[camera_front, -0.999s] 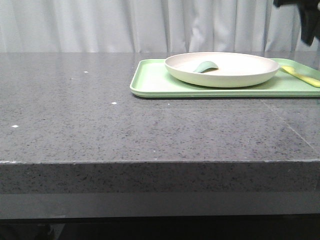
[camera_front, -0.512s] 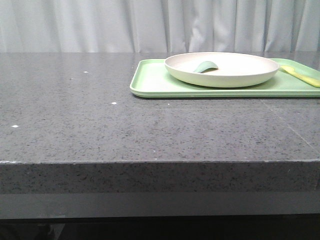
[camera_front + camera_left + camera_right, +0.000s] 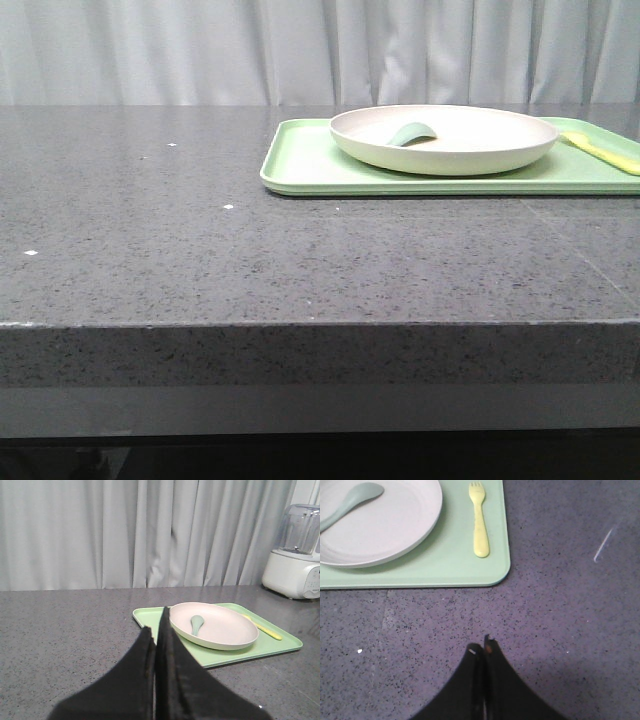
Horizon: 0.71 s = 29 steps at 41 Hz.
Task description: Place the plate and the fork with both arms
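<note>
The cream-white plate [image 3: 445,138] sits on the light-green tray [image 3: 305,165] at the table's back right, with a grey-green spoon [image 3: 410,132] in it. The pale yellow fork [image 3: 603,152] lies on the tray to the right of the plate. The plate [image 3: 212,625], spoon [image 3: 196,624] and fork [image 3: 262,628] also show in the left wrist view, and the plate [image 3: 385,525] and fork [image 3: 479,520] in the right wrist view. My left gripper [image 3: 156,622] is shut and empty, short of the tray. My right gripper [image 3: 482,647] is shut and empty over bare table near the tray's corner. Neither gripper shows in the front view.
The dark speckled stone table [image 3: 200,250] stretches left and forward of the tray. A white blender [image 3: 297,555] stands at the far right of the table. Grey curtains [image 3: 300,50] hang behind.
The right arm, seen at the top right corner a second ago, has left the front view. The plate, spoon, fork and tray have not moved.
</note>
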### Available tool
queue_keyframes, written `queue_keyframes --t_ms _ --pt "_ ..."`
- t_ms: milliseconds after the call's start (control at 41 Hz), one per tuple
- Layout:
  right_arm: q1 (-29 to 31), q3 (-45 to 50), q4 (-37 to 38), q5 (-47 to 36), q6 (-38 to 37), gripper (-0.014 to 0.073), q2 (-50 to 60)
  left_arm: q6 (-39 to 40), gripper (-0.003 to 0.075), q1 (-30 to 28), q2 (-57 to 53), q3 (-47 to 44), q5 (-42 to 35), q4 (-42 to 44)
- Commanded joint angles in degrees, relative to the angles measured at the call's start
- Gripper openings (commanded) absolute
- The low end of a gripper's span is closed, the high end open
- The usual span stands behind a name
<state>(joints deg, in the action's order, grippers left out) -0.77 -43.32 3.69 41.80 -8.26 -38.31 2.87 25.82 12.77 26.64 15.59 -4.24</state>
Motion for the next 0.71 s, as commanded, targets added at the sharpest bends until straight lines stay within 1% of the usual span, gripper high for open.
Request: queue_keyframes --t_ms 0,122,317,682 --pt "0.3 5.0 1.4 -10.3 0.1 -0.0113 8.1 0.1 -0.0018 -0.1 0.6 1.4 -4.3 0.0" --pt "0.3 12.4 1.5 -15.6 0.1 -0.0113 18.0 0.1 -0.0018 -0.1 0.6 1.4 -4.3 0.0" --pt "0.3 16.2 1.5 -16.6 0.1 -0.0113 26.4 0.1 -0.0018 -0.1 0.6 1.4 -4.3 0.0" --pt "0.3 16.4 1.5 -15.6 0.0 -0.0113 27.6 0.1 -0.0018 -0.1 0.6 1.4 -4.3 0.0"
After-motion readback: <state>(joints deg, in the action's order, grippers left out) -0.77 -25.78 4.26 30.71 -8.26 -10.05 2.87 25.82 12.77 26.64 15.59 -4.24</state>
